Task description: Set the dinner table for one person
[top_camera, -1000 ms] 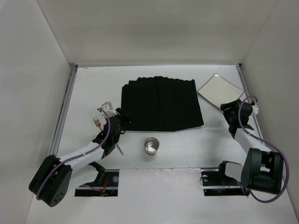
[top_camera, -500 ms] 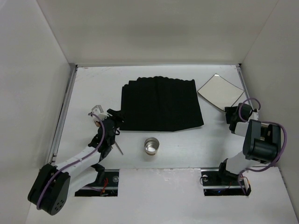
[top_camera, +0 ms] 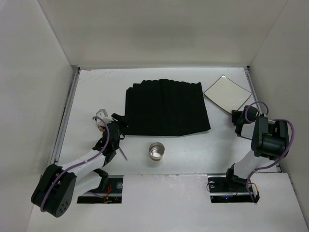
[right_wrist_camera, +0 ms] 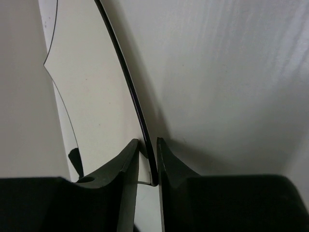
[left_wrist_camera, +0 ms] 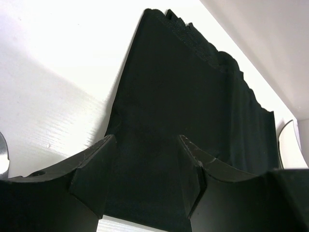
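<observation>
The dinner table (top_camera: 96, 92) is a large white surface walled in white. A black pleated mat (top_camera: 166, 106) lies at its middle. At the back right lies a white square plate (top_camera: 227, 94); my right gripper (top_camera: 236, 117) is at its near corner. In the right wrist view the plate's dark rim (right_wrist_camera: 123, 82) runs down between the jaws of the right gripper (right_wrist_camera: 147, 141), which are shut on it. My left gripper (top_camera: 117, 124) hovers at the mat's near left corner. The left gripper (left_wrist_camera: 147, 140) stands open above the mat (left_wrist_camera: 193, 96), with nothing between its fingers.
A small metal cup (top_camera: 156, 151) stands in front of the mat. A thin grey utensil (top_camera: 123, 153) lies beside the left arm. White walls close the left, back and right sides, and the right wall is close to the plate.
My right gripper has closed from wide open onto the plate's rim, and the right arm has folded back. The left arm shifted slightly towards the left, its jaws still apart.
</observation>
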Controlling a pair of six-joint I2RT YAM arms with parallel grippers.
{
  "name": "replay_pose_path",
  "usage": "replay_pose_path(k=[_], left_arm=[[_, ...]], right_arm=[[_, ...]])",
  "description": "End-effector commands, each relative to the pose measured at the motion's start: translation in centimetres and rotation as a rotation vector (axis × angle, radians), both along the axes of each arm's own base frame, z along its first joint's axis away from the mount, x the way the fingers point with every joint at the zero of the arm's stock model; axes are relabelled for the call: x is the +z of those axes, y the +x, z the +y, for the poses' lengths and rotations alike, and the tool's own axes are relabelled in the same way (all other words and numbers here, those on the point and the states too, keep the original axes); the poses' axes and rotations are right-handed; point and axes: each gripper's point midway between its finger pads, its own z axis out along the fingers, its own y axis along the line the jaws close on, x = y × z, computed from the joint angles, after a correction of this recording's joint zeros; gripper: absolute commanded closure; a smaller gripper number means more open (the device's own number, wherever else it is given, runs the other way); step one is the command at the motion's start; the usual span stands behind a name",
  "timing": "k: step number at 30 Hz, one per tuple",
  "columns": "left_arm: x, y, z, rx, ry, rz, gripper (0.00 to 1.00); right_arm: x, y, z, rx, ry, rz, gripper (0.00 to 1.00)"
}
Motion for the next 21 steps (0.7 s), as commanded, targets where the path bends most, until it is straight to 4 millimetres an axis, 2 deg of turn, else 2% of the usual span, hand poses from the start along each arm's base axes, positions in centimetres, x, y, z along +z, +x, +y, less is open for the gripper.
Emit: replay_pose_path(k=[1, 3, 7, 12, 17, 19, 21], left_arm=[[1.7, 0.7, -0.3, 0.003, -0.043, -0.060, 0.49], [1.9, 0.7, -0.3, 0.004, -0.045, -0.065, 0.49], [1.8, 0.7, -0.4, 0.001, -0.041, -0.060, 0.50], [1.7, 0.9, -0.6, -0.006, -0.045, -0.060, 0.50], [1.7, 0.8, -0.7, -0.011, -0.047, -0.063, 0.50], [1.8, 0.9, -0.8, -0.014, -0.042, -0.065, 0.51], [1.8, 0.9, -0.8, -0.014, -0.042, -0.064, 0.51]], right_arm=[[0.6, 2.0, 0.6, 0.012, 0.019, -0.045, 0.76], [-0.3, 2.2, 0.9, 0.012, 0.044, -0.035, 0.76], [-0.4, 2.2, 0.7, -0.014, 0.046, -0.065, 0.56], [-0.7, 2.5, 0.8, -0.007, 0.056, -0.068, 0.55], [-0.7, 2.4, 0.6, -0.023, 0.060, -0.056, 0.87], [-0.4, 2.4, 0.7, -0.021, 0.058, -0.081, 0.94], [1.0, 2.4, 0.8, -0.013, 0.039, -0.145, 0.96]])
